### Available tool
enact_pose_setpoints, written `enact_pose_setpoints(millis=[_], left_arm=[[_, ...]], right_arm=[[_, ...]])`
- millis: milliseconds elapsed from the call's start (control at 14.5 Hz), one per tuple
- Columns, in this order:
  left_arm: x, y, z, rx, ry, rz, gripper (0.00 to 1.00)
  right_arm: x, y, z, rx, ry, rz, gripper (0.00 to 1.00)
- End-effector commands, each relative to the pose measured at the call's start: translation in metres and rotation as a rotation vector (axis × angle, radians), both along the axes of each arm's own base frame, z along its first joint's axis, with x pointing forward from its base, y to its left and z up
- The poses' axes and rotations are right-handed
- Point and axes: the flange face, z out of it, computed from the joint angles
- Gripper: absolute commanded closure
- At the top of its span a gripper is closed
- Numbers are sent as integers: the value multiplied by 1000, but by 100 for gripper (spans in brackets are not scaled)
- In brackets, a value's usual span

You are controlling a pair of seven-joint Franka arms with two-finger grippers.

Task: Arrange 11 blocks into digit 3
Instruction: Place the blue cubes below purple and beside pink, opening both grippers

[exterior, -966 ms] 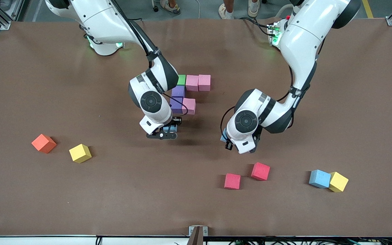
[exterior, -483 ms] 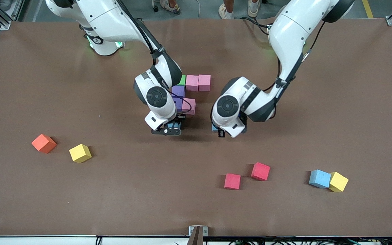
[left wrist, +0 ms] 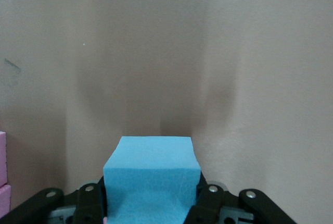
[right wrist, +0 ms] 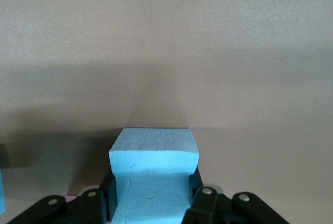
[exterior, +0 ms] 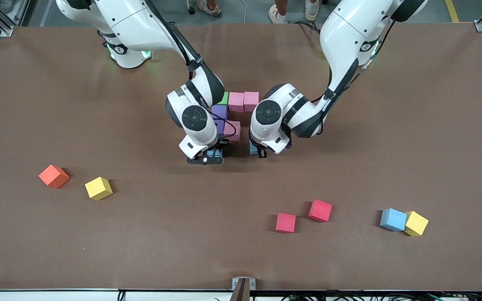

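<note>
Up close, each pincer gripping blue cube (left wrist: 152,174)

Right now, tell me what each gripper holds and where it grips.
Each holds a light blue foam cube by two opposite side faces: left gripper its cube, right gripper its cube.

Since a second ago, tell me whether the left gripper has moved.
Yes. The left gripper, shut on a light blue block, has travelled toward the right arm's end of the table, closing on the pink block in the unfinished digit.
</note>
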Motion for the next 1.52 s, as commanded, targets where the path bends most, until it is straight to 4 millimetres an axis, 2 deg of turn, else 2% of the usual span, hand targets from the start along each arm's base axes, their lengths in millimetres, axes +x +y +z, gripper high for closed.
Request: enact_pose_setpoints(millis=[0,207,621,1035,1105,1174,1312,1450], left_arm=[[-22,-5,3,0,-19,-7,99],[-43,-11,-9,20,-22,-18,99],[-66,-20,-19,63,-91,-12,99],[-76,-19,-24,62,-90,-26,99],[-76,-19,-24,63,-90,-25,99],[-77,-19,-23,62,-91,-28,99],[-79,-22,-23,60,-92,-32,99],[-87,-29,-22,59,-94,-47,99]], right_arm=[[-13,-6,6,-2,3,-6,75],[-17,-3,7,-1,2,-5,75],[-24,2,3,6,-7,-3,75],[-24,1,1,7,-9,-2,73],[-24,1,1,7,-9,-2,67],[-24,1,1,7,-9,-2,54],[-24,0,1,1,0,-16,0],[-23,0,1,-1,1,-41,0]])
